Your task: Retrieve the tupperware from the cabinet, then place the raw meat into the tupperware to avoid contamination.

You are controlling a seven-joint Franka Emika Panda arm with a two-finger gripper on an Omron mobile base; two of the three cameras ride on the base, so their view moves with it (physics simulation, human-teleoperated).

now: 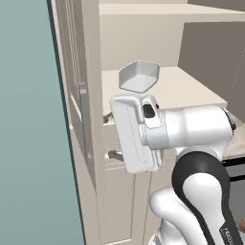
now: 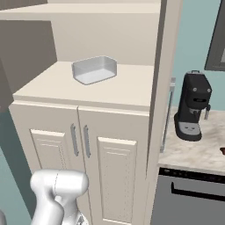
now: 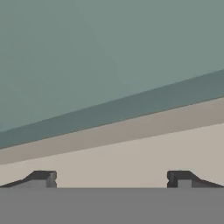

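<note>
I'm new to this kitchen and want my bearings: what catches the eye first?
A pale plastic tub sits alone on the open cabinet shelf, above two closed doors with grey bar handles. To its right, a black coffee machine stands on the marble counter. The gripper has its fingers spread wide, holding nothing.

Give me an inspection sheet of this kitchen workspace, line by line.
Surface: beige shelf inside the open cabinet, with closed lower doors below.
Job's things: tupperware upright on the shelf, empty; raw meat: only a small dark-red bit at the counter's right edge, too cut off to confirm.
Clutter: black coffee machine on the marble counter.
Tool: open, holding nothing, facing a plain wall.
Cables: nothing seen.
Surroundings: teal wall, dark appliance under the counter.
</note>
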